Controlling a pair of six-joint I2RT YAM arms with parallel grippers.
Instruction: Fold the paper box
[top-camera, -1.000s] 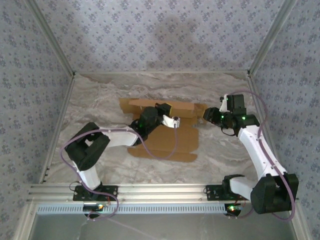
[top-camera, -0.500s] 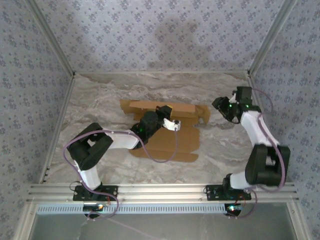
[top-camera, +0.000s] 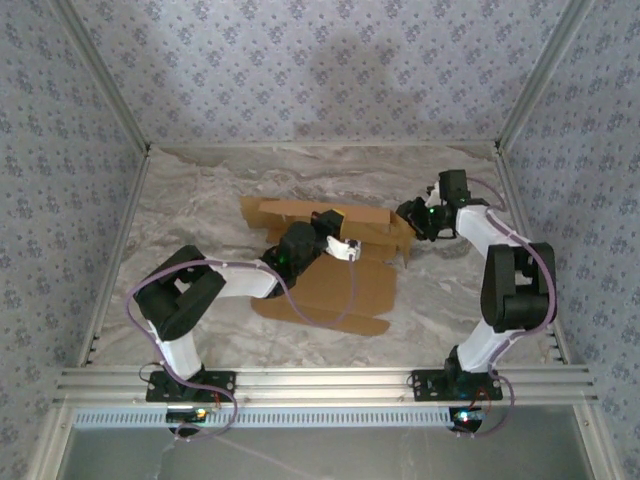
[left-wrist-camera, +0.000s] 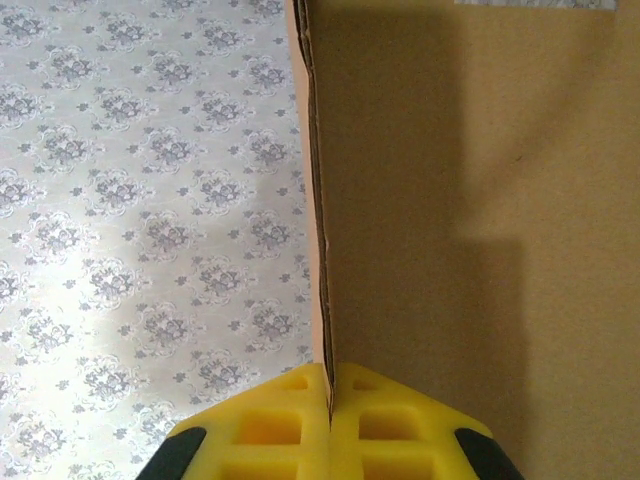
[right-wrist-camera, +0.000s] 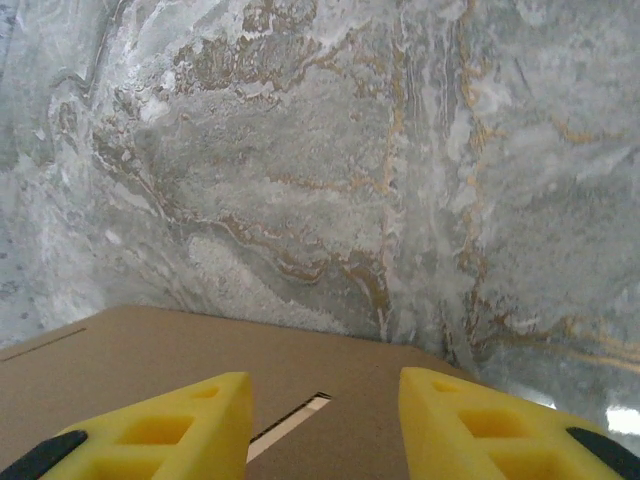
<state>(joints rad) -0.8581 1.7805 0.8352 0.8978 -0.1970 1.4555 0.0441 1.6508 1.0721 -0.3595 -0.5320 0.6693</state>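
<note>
The paper box (top-camera: 335, 288) lies in the middle of the table (top-camera: 200, 220). The left gripper (left-wrist-camera: 328, 400) is clamped on one panel's edge, probably to raise it along the crease. At the box's 3 o'clock end the right gripper (right-wrist-camera: 325, 420) hovers, jaws apart, over a slotted flap (right-wrist-camera: 150, 350), seemingly to grasp it.

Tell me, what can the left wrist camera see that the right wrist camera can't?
The left wrist view has flowery wallpaper and the left gripper, its jaws shut on a thin edge of the paper box. The right wrist view has the marble table and the right gripper, its jaws apart over a box panel with a narrow slot. Both views share the tan cardboard and yellow jaws.
</note>
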